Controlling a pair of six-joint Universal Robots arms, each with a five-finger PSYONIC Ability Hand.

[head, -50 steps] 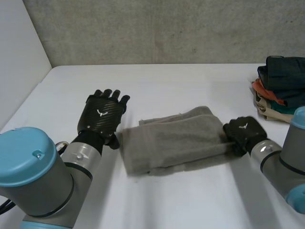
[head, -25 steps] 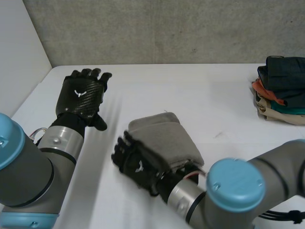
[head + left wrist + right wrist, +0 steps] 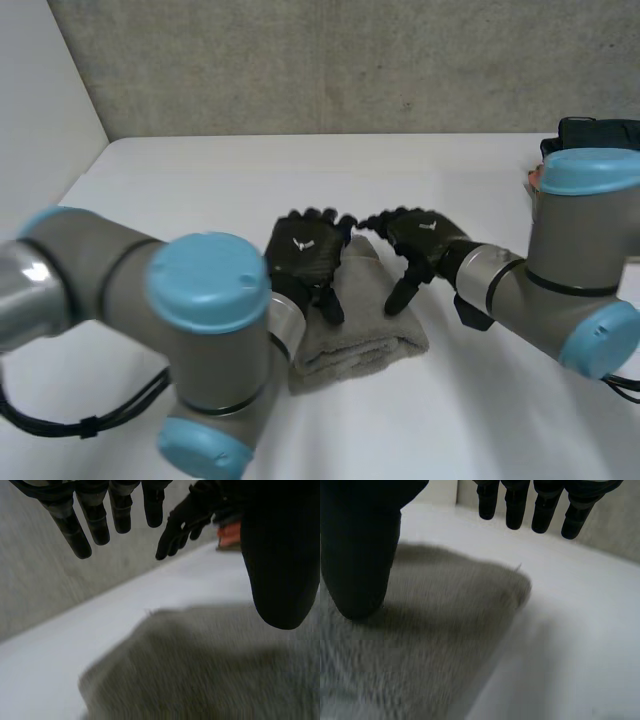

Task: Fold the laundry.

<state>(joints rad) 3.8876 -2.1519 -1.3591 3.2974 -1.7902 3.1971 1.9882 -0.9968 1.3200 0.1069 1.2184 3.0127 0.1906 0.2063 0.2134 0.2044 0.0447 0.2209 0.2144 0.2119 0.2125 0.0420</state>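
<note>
our right hand (image 3: 422, 238) has brought the right end of the grey towel (image 3: 365, 328) over to the left, so the long towel is now a short folded bundle. this hand has let go and hovers over its right part, and our left hand (image 3: 303, 255) has come back over its left part, fingers straight.

1. No words, numbers or brand names can be read anywhere.
2. Back of left robot hand (image 3: 308, 262): small white emblem (image 3: 300, 243), just a shape, no letters.
3. Back of right robot hand (image 3: 420, 240): similar white mark (image 3: 432, 226), too small to read as any letter.
</note>
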